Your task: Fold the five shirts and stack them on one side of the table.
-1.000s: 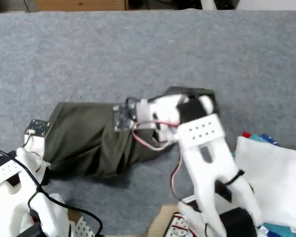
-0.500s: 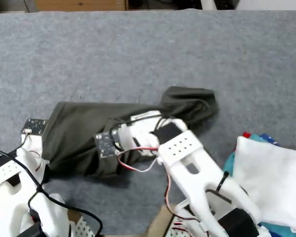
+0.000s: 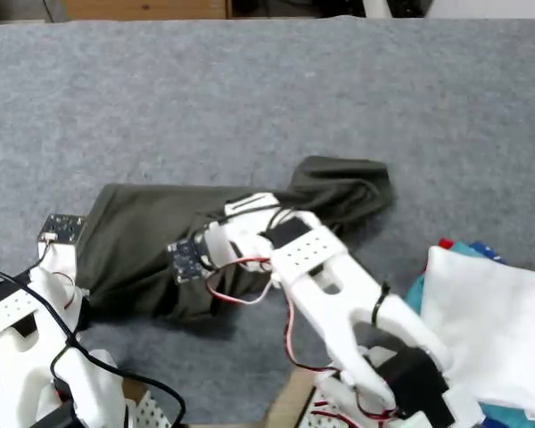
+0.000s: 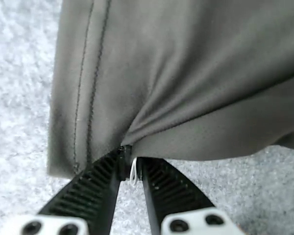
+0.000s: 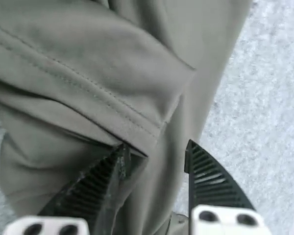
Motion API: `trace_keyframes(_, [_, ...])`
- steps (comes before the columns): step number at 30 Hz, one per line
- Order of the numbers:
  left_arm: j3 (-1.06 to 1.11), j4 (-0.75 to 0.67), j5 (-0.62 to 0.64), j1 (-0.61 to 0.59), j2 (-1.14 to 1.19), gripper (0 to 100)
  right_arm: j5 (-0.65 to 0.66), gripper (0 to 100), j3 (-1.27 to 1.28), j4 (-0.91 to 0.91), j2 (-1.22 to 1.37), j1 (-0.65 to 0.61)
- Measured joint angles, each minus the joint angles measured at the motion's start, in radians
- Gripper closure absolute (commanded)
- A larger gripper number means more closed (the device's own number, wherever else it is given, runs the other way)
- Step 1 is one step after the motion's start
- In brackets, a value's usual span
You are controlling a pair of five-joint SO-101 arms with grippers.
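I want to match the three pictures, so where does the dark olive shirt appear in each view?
High view: the olive shirt lies crumpled mid-table.
Left wrist view: the olive shirt spreads beyond the left gripper, which pinches its edge.
Right wrist view: its folds lie at the open right gripper.
Shared landmark: the grey table cover.
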Motion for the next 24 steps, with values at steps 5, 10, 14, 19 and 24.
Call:
trace_keyframes(5, [0.000, 0.000, 0.000, 0.000, 0.000, 98, 0.034, 80.4, 0.032, -0.002, 0.000, 0.000])
trace_keyframes(10, [0.000, 0.000, 0.000, 0.000, 0.000, 98, 0.106, 80.4, 0.083, -0.057, 0.000, 0.031])
trace_keyframes(14, [0.000, 0.000, 0.000, 0.000, 0.000, 98, 0.152, 80.4, 0.118, -0.135, 0.000, 0.041])
trace_keyframes(19, [0.000, 0.000, 0.000, 0.000, 0.000, 98, 0.164, 80.4, 0.126, -0.189, 0.020, 0.041])
trace_keyframes(24, [0.000, 0.000, 0.000, 0.000, 0.000, 98, 0.164, 80.4, 0.124, -0.195, 0.044, 0.040])
